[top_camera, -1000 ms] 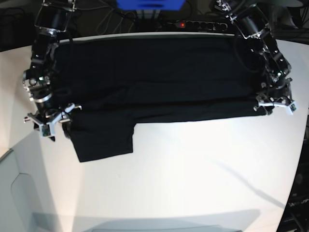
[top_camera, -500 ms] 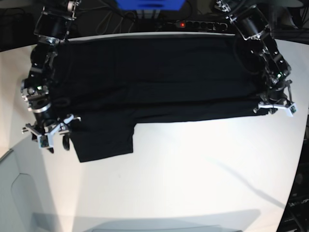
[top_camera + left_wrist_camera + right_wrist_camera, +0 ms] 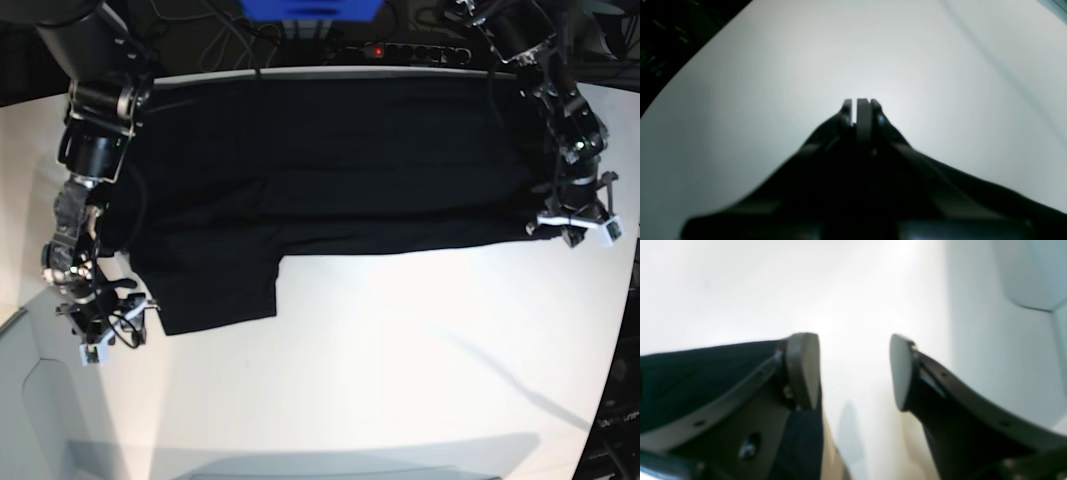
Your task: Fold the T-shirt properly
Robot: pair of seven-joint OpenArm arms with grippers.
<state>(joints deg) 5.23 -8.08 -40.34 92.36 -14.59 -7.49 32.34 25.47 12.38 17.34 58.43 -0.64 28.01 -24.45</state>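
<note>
Left gripper (image 3: 572,228), at 3 o'clock, is clamped on the T-shirt (image 3: 330,170) hem. Right gripper (image 3: 108,328), at 8 o'clock, stands with fingers apart beside the sleeve; it likely must close on cloth before the fold.

Plain black T-shirt (image 3: 330,170), white table (image 3: 400,360), black left gripper (image 3: 859,104), dark grey right gripper (image 3: 853,370)

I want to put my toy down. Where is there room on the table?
The white table is bare in front of the T-shirt. The back is crowded: shirt, left hand, right hand.
</note>
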